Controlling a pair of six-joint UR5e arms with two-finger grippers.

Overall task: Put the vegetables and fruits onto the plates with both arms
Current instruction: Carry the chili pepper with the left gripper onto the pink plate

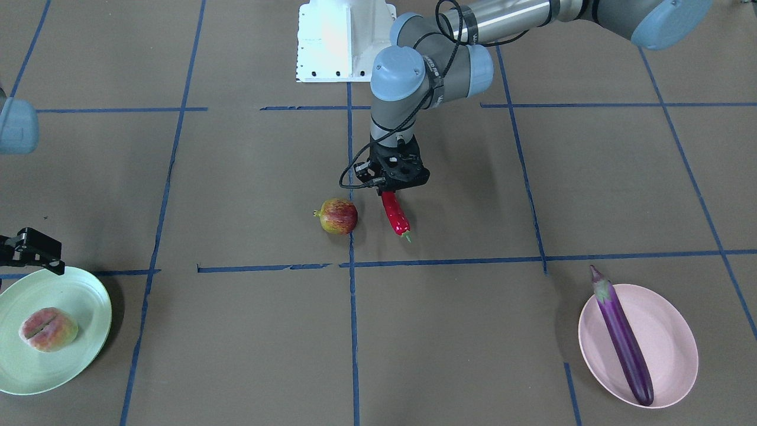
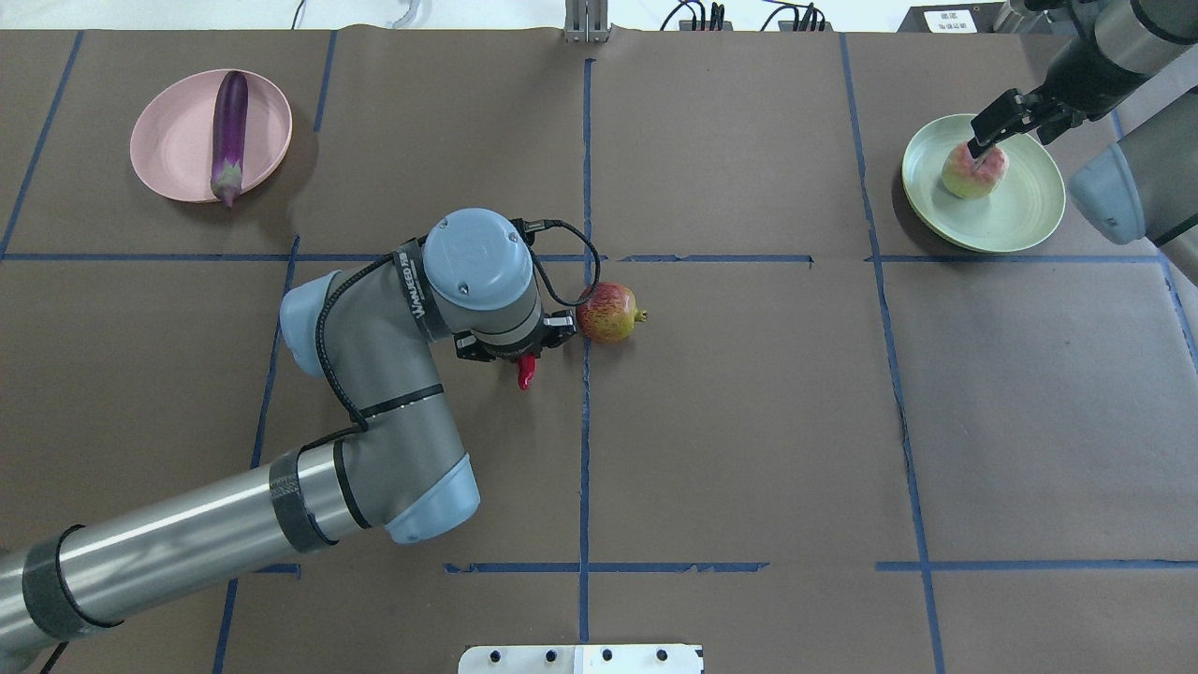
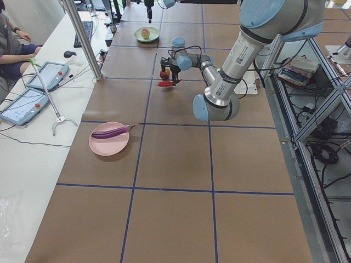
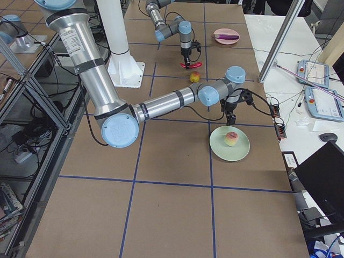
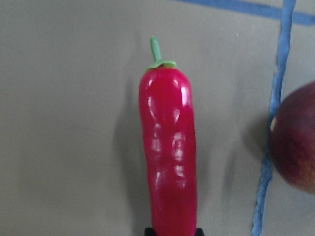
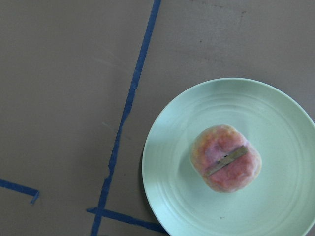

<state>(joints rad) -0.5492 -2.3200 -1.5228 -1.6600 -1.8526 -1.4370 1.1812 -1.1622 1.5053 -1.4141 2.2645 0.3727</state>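
The chili point(image 1: 395, 216) is near the middle of the surface point(image 1: 473, 331). Its long axis runs from the robot's edge toward the far edge, with the green stem pointing at the far edge. The left fingers point(image 1: 385, 189) are clenched on its stemless end; I cannot tell whether it touches the surface. Just beside it, toward the right edge, the pomegranate point(image 1: 338, 216) rests on the bare surface, crown aimed at the right edge.

The eggplant point(image 1: 624, 337) lies across the pink plate point(image 1: 668, 337) in the far left corner. Its long axis also runs near to far, and the pale cap points toward the robot's edge, poking past the rim. The peach point(image 1: 47, 329) lies on the mint plate point(image 1: 83, 296) in the far right corner, crease up. The right fingers point(image 2: 987, 134) hang over that plate, released and holding nothing.

Count: one chili, one eggplant, one peach, one pomegranate, two plates, one left arm point(image 2: 187, 543), one right arm point(image 4: 161, 105).

The surface is brown sheeting marked into large squares by blue tape, with a white base block point(image 1: 343, 41) at the robot's edge. Beyond the far edge stands a white bench point(image 3: 33, 164) with tablets point(image 3: 24, 104) and a metal post point(image 3: 82, 38); a seated person point(image 3: 11, 44) shows there.
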